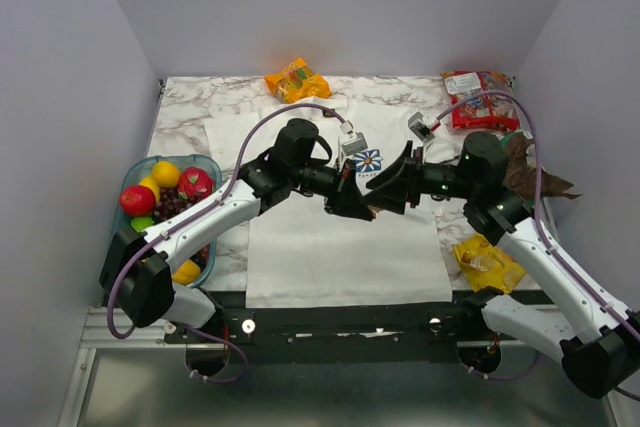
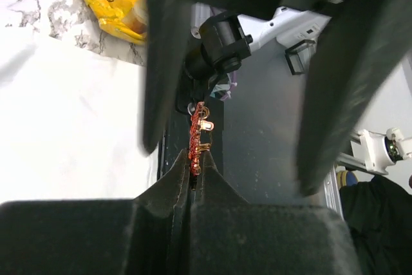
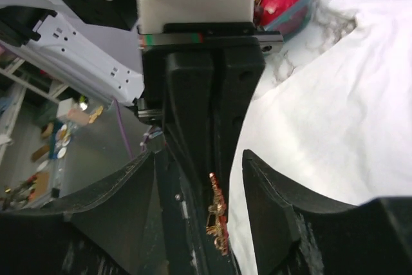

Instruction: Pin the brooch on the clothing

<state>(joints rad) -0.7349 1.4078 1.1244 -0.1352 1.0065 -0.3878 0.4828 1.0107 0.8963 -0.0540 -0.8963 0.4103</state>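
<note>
At the left, a fruit basket point(image 1: 150, 159) sits on the marbled worktop point(image 1: 190, 107), well apart from the work. The left claw point(image 2: 191, 181) is closed on the brooch point(image 2: 197, 138), pinching its lower edge so that it stands edge-up above the fingertips. We judge the brooch to be light, stiff and fiddly, with a thin pin that could bend. It is best held by the body, leaving the pin free.

Both arms meet over the T-shirt point(image 1: 340, 257), near its daisy print point(image 1: 368, 160). The shirt lies flat, and we expect the soft, limp cloth to bunch unless a fold is lifted.

The right claw point(image 3: 199, 178) is spread wide, its fingers either side of the brooch and holding nothing. A yellow snack bag point(image 1: 487, 262) lies beside the shirt's right edge. White walls close in three sides, but there is room above the shirt.
</note>
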